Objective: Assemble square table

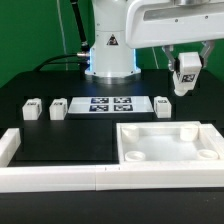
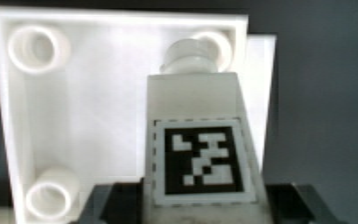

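Observation:
The square tabletop [image 1: 165,143] is a white slab with a raised rim and round corner sockets, lying at the front on the exterior view's right. My gripper [image 1: 186,68] hangs above its far edge, shut on a white tagged leg [image 1: 183,85] held off the table. In the wrist view the leg [image 2: 202,110] fills the middle between the dark fingers [image 2: 115,200], its far tip over one corner socket [image 2: 204,45] of the tabletop [image 2: 105,110]. The tip does not touch the socket. Three more legs stand at the back: two [image 1: 33,109] [image 1: 58,107] on the left, one [image 1: 163,103] on the right.
The marker board [image 1: 108,104] lies flat at the back middle, in front of the robot base [image 1: 108,50]. Long white border rails run along the front [image 1: 60,178] and up the left side [image 1: 8,145]. Two other empty sockets [image 2: 39,47] [image 2: 55,193] show in the wrist view.

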Tool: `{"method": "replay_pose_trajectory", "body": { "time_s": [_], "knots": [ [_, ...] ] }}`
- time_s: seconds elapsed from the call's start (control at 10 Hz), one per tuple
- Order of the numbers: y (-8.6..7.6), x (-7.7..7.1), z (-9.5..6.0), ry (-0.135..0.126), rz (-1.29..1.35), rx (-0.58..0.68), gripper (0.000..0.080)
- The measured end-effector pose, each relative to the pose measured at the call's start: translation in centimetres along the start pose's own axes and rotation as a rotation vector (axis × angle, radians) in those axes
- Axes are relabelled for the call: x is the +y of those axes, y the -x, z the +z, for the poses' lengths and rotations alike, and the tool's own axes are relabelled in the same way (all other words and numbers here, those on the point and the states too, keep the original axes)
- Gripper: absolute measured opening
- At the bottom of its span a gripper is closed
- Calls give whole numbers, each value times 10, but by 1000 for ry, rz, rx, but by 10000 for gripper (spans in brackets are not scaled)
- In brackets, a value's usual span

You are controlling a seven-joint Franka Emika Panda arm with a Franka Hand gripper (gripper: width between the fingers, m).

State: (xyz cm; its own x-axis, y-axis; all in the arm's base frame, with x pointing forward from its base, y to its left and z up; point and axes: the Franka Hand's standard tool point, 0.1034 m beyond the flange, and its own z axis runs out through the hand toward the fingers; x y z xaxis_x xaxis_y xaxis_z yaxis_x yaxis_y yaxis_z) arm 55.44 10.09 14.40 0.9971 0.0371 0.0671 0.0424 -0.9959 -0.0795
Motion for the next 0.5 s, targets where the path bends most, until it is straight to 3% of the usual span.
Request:
{"method": "replay_pose_trajectory", "body": {
  "time_s": [0.3,0.5],
  "knots": [
    [-57,-15,4,-21,-4,257,290],
    [-67,-53,8,-55,19,413,290]
  ]
}}
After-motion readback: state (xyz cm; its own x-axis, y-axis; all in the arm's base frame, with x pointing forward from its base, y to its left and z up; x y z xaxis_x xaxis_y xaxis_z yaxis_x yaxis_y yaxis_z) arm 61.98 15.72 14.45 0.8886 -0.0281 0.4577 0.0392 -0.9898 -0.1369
